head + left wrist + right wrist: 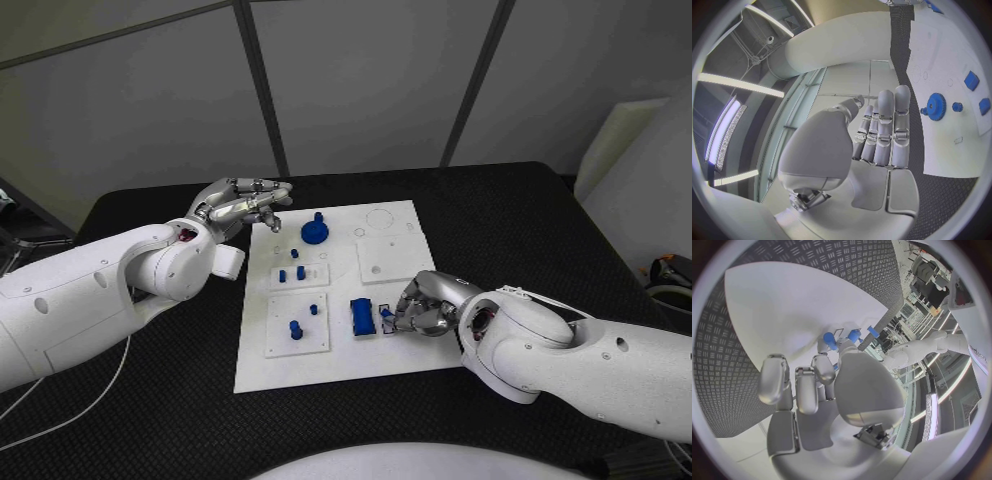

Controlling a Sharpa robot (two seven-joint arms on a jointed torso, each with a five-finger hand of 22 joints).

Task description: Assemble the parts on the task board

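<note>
The left robot hand point(242, 205) hovers at the far left corner of the task board point(339, 360), over the black worktop point(548, 215). Its fingers lie straight and side by side with nothing in them; the left wrist view shows them apart from the thumb, holding nothing.

On the board, moving rightward, small blue pegs point(296, 328) stand in the near-left square plate, more pegs point(293, 271) stand in the plate beyond it, and a blue gear point(315, 232) sits toward the far edge. A blue block point(362, 317) lies near the board's middle, just beside the right robot hand point(420, 308), which hovers over the board's near right part with its fingers curled close around a small piece at the block's side; whether it truly pinches that piece I cannot tell.

The parts look like small, rigid, light plastic, probably smooth and apt to slip or tip, so a pinch across the flat sides of the block, or around a peg's shaft, seems best.

Open room lies over the board's far right area and the worktop around it; the near-left pegs crowd any sideways sweep.
</note>
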